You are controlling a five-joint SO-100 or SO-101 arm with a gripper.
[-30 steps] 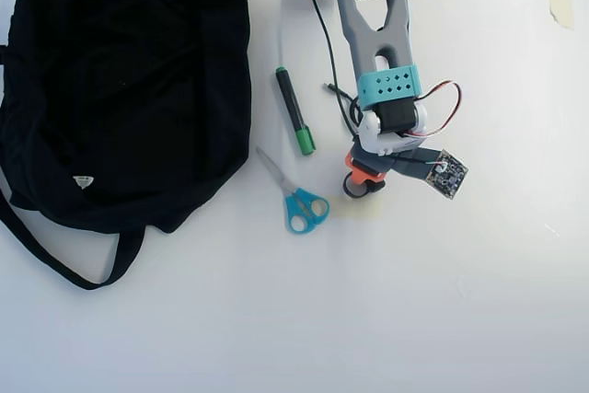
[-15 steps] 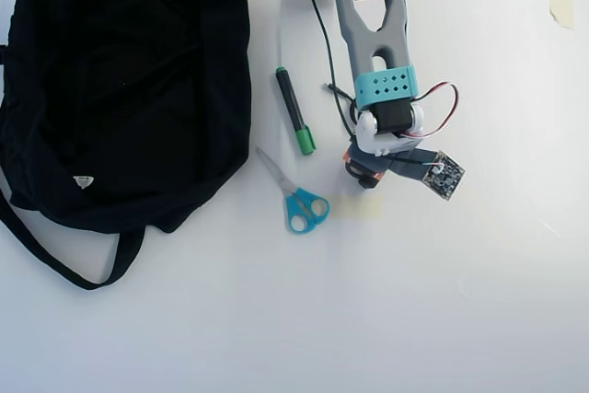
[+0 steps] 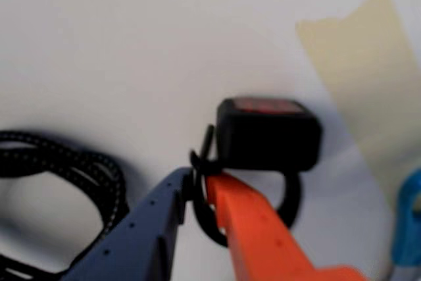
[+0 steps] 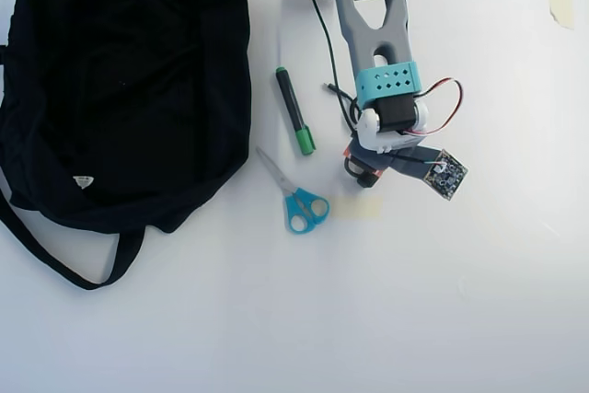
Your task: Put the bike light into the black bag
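Note:
The bike light (image 3: pixel 266 133) is a small black box with a reddish face and a round black strap loop. In the wrist view my gripper (image 3: pixel 197 179) has its grey-blue and orange fingers shut on that loop, with the box just beyond the tips. In the overhead view the gripper (image 4: pixel 361 172) and the light (image 4: pixel 366 178) are right of the table's middle; the arm mostly hides the light. I cannot tell whether the light rests on the table or hangs just above it. The big floppy black bag (image 4: pixel 120 89) lies far to the left, with a white label and a long strap.
Blue-handled scissors (image 4: pixel 299 200) and a green-and-black marker (image 4: pixel 294 112) lie between the gripper and the bag; a scissor handle shows in the wrist view (image 3: pixel 408 215). A braided black cable (image 3: pixel 59 162) lies left of the fingers. Pale tape (image 3: pixel 368 77) is stuck on the white table.

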